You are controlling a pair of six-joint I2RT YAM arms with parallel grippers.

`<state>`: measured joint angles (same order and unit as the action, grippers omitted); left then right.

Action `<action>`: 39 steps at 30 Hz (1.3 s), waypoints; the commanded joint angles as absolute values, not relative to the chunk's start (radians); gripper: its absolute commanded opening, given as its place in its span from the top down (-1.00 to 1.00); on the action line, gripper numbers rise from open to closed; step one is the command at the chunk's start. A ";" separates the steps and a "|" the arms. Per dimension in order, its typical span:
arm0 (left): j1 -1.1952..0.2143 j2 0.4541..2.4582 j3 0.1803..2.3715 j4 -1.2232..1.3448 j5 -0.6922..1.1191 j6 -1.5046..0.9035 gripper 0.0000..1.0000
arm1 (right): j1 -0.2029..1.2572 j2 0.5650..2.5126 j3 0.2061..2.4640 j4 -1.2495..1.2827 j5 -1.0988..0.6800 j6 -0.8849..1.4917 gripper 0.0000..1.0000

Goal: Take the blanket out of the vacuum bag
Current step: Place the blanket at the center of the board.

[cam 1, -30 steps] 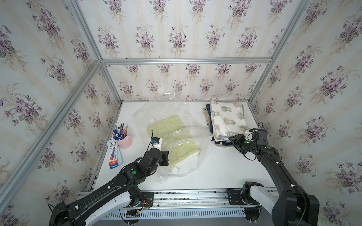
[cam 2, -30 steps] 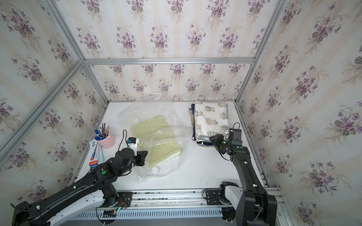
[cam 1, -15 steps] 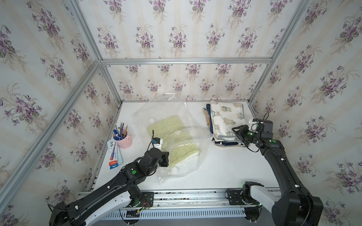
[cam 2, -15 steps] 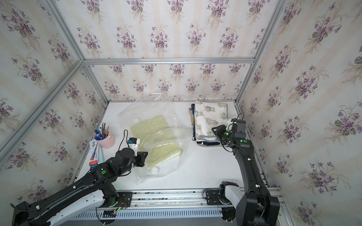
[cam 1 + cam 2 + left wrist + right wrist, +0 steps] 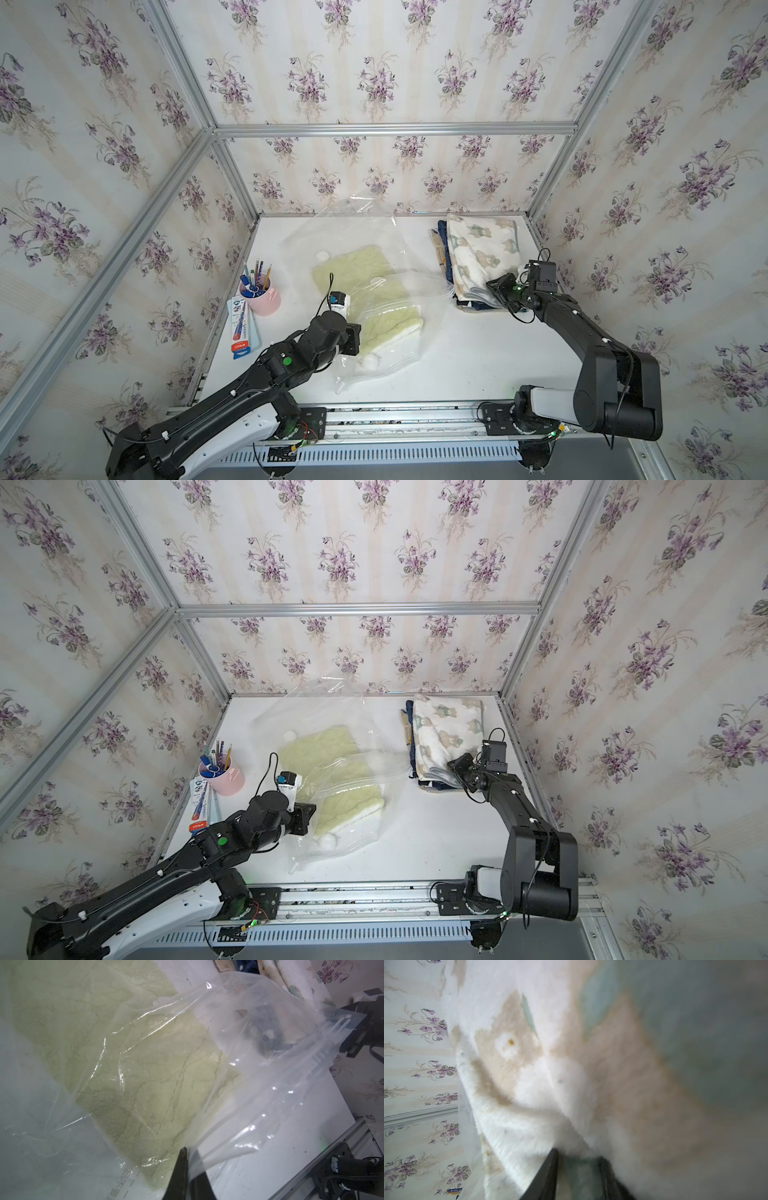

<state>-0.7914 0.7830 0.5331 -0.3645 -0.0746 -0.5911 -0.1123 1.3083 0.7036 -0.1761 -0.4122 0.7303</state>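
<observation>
While the left claw (image 5: 188,1154) anchors the vacuum bag (image 5: 401,293), clamped on its film, the green blanket (image 5: 353,266) lies inside, just beyond it. Beside the bear blanket (image 5: 482,249), the right claw (image 5: 579,1160) sits part-open, its grip unclear. Next it probably must reach inside.

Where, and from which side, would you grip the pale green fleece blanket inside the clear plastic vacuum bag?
Probably the blanket's white-trimmed end, from the robot's right: it lies nearest the bag's mouth, whose edge the left gripper holds lifted.

My vacuum bag (image 5: 270,1084) was glossy, crinkled clear plastic; the green blanket (image 5: 145,1084) looked matt, fuzzy fleece.
</observation>
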 commanded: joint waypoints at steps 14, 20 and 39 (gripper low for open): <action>-0.791 0.846 0.643 -0.488 0.017 -0.593 0.85 | -0.109 1.117 0.772 -0.426 -0.500 0.702 0.16; -0.791 0.891 0.668 -0.509 0.031 -0.632 0.86 | -0.098 1.121 0.720 -0.431 -0.550 0.710 0.16; -0.791 1.056 0.744 -0.373 0.095 -0.580 0.86 | -0.014 0.984 0.688 -0.308 -0.586 0.862 0.63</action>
